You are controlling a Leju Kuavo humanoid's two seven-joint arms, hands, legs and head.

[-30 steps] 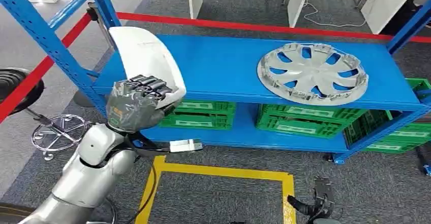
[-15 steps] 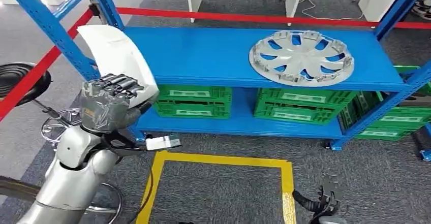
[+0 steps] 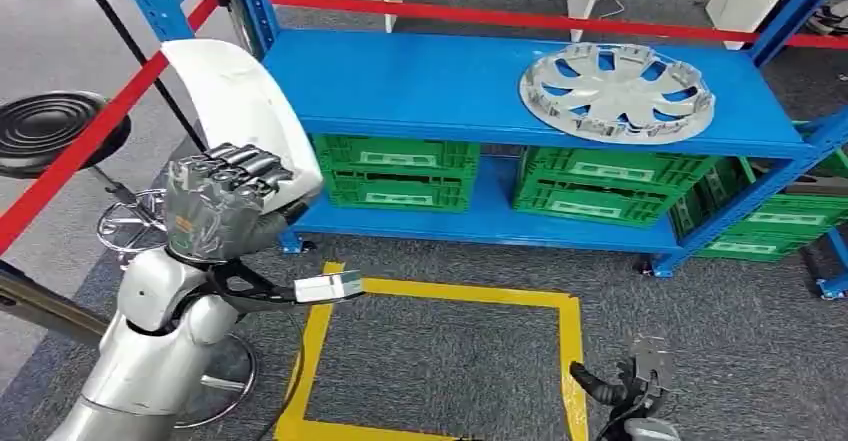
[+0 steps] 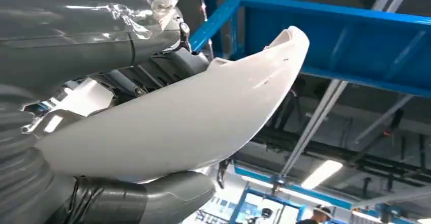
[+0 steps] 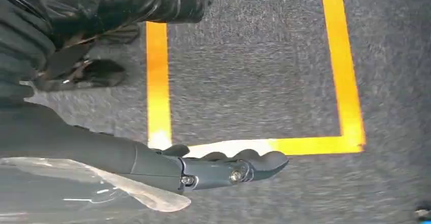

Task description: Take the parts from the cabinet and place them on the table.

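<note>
— What has changed for us in the last second?

— Mostly our viewpoint. The whole scene slides and the blue cabinet (image 3: 520,86) now sits further off and higher in the head view, so we read that as our body backing away, not the shelf moving. Our left hand (image 3: 228,206) keeps the same clasp on the white part (image 3: 235,101), fingers wrapped over its lower edge, thumb underneath as the left wrist view shows.

— So the part is clear of the cabinet?

— Yes, it stands raised in front of our chest, just beside the shelf's left corner and no longer resting on it. We judge the pick as done and the carry as begun.

— And our right hand (image 5: 223,168)?

— It hangs low over the carpet near the yellow floor tape (image 5: 157,82), fingers loosely bent and holding nothing.

— What remains?

— The silver wheel cover (image 3: 617,91) lies on the top shelf, untouched. No table is visible yet, so we probably have to turn first.
</note>
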